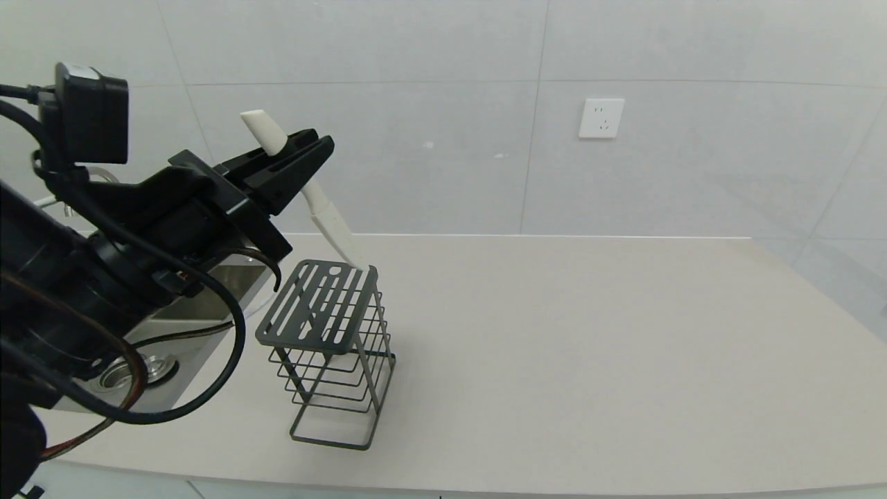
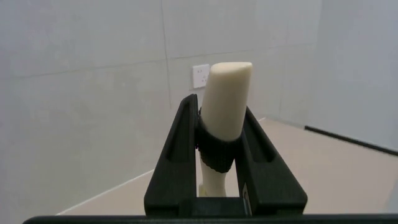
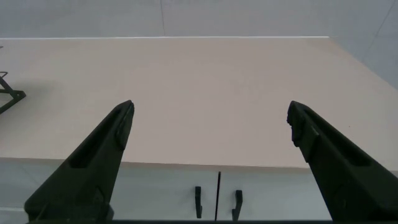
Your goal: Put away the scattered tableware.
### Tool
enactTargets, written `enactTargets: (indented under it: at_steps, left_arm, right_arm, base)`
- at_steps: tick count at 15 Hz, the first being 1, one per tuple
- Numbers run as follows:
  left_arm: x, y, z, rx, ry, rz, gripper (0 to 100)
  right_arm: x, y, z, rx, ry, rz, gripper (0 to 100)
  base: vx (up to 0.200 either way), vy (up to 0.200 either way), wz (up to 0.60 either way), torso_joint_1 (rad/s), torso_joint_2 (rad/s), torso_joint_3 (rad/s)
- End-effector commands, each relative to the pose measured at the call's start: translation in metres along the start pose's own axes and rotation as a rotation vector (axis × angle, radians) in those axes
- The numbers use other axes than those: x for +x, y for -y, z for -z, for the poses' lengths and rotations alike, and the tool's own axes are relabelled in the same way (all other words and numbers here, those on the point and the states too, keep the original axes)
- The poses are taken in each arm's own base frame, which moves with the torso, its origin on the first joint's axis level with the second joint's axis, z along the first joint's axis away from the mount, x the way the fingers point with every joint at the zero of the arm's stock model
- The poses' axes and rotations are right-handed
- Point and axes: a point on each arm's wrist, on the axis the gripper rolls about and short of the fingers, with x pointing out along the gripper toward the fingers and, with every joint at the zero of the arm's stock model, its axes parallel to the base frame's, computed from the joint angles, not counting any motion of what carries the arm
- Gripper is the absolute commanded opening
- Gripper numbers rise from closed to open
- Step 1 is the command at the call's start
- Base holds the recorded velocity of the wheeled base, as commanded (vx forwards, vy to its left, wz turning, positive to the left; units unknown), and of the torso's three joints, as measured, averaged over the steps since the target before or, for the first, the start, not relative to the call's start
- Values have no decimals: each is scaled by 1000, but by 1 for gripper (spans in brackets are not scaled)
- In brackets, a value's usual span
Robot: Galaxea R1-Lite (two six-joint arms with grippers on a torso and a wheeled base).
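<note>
My left gripper point(image 1: 301, 156) is shut on a white knife point(image 1: 326, 215), holding it by its cream handle with a black band point(image 2: 219, 130). The knife slants down, and its blade tip touches the far edge of the slotted top of a dark wire rack point(image 1: 326, 346) on the beige counter point(image 1: 589, 346). In the left wrist view the handle point(image 2: 227, 93) stands up between the two black fingers point(image 2: 180, 155). My right gripper point(image 3: 211, 118) is open in front of the counter, with nothing between its fingers point(image 3: 99, 155).
A steel sink point(image 1: 145, 353) with a drain lies left of the rack, under my left arm. A wall socket point(image 1: 601, 118) sits on the tiled wall behind. Cabinet door handles point(image 3: 217, 202) show below the counter's front edge.
</note>
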Motion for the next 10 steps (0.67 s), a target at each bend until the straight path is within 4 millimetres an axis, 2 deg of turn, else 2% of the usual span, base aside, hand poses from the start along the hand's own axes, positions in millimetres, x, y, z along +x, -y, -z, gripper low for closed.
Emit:
enactTargets:
  at_steps: [1, 5, 8, 10]
  left_arm:
    - [5, 0, 7, 1, -20, 4, 0]
    - [3, -2, 5, -1, -17, -3, 0]
    - [9, -2, 18, -12, -53, -1, 0]
    - [9, -3, 20, -10, -58, -6, 0]
  right_arm:
    - [0, 0, 0, 0, -5, -1, 100]
    - [0, 0, 0, 0, -5, -1, 100]
    - [0, 0, 0, 0, -5, -1, 100]
    - [0, 0, 0, 0, -5, -1, 100]
  base:
    - [0, 0, 0, 0, 0, 0]
    - [0, 0, 0, 0, 0, 0]
    - [0, 0, 0, 0, 0, 0]
    - [0, 0, 0, 0, 0, 0]
